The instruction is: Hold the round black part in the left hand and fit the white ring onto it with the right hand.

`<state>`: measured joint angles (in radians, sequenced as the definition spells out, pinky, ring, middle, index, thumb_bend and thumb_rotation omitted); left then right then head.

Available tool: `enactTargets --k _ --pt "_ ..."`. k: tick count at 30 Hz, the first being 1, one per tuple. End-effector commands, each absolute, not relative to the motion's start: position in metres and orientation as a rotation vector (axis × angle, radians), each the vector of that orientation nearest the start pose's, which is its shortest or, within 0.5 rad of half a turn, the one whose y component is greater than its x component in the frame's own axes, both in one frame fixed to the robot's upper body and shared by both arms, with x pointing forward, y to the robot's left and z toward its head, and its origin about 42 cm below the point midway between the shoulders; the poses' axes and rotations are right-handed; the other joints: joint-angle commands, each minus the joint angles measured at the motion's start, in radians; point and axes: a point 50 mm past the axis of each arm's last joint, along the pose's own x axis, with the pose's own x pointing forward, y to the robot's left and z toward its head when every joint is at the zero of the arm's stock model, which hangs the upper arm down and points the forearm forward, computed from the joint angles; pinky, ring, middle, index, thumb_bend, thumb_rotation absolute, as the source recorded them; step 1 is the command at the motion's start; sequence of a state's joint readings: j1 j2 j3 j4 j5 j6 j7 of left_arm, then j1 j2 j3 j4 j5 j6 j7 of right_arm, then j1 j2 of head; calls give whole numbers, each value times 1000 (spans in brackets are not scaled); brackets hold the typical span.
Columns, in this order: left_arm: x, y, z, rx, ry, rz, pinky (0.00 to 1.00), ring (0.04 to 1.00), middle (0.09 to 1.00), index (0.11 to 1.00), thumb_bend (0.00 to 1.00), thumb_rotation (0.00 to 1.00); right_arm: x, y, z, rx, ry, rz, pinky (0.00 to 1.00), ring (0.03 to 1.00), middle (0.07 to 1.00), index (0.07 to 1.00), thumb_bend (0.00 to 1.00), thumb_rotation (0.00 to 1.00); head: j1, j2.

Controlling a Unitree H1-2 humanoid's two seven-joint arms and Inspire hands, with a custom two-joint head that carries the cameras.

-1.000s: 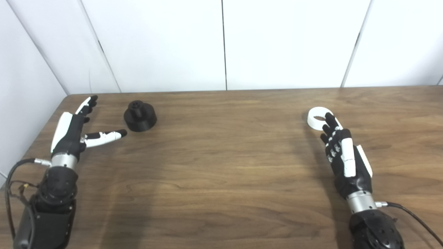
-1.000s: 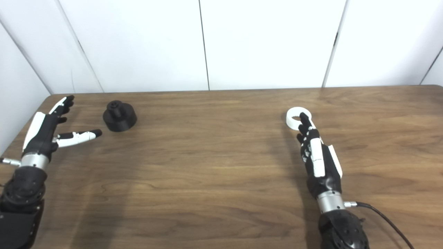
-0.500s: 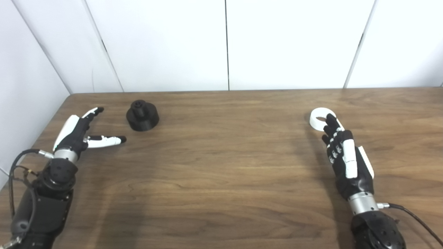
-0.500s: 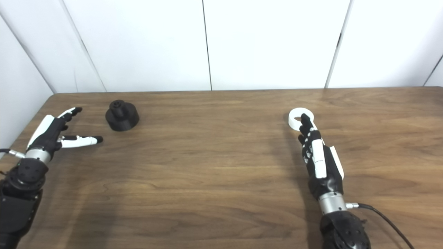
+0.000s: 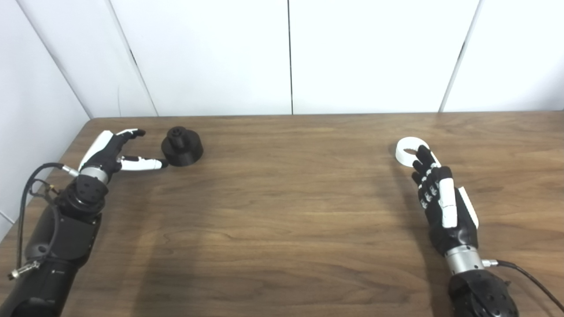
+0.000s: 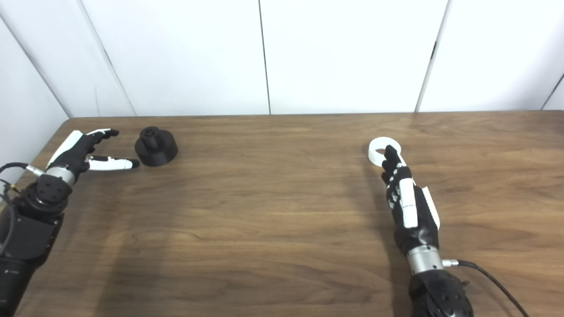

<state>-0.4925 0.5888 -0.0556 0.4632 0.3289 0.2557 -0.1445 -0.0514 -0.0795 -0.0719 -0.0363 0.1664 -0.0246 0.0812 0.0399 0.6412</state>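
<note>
The round black part (image 5: 182, 145), a disc with a small hub on top, sits on the wooden table (image 5: 282, 207) at the far left. My left hand (image 5: 115, 149) is open just left of it, thumb tip close to its base, fingers apart, holding nothing. The white ring (image 5: 407, 149) lies flat on the table at the right. My right hand (image 5: 440, 200) is open with straight fingers, and its fingertips overlap the ring's near edge. I cannot tell if they touch it.
White wall panels (image 5: 286, 53) stand behind the table's far edge. The table's left edge runs close beside my left arm (image 5: 57, 237). A black cable (image 5: 528, 277) trails from my right wrist.
My left hand has moved forward and right toward the black part, bringing its thumb near the base. My right hand has stayed by the ring. The camera shifted slightly.
</note>
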Motion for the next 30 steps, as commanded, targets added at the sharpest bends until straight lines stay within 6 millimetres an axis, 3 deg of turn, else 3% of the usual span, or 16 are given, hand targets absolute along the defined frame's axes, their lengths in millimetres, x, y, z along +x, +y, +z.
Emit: enactTargets --k 1,19,30 --pt "445 419 229 906 173 127 932 970 939 856 957 306 271 -262 88 75 -2 -6 1000 997 986 953 626 980 -2 0" --pt "465 402 225 931 155 78 920 956 916 836 964 259 265 -262 86 83 3 -25 1000 992 976 950 641 962 -14 -2" --pt "468 399 219 967 171 66 885 953 930 854 965 292 262 -263 87 79 3 -36 1000 988 974 952 644 974 -22 -1"
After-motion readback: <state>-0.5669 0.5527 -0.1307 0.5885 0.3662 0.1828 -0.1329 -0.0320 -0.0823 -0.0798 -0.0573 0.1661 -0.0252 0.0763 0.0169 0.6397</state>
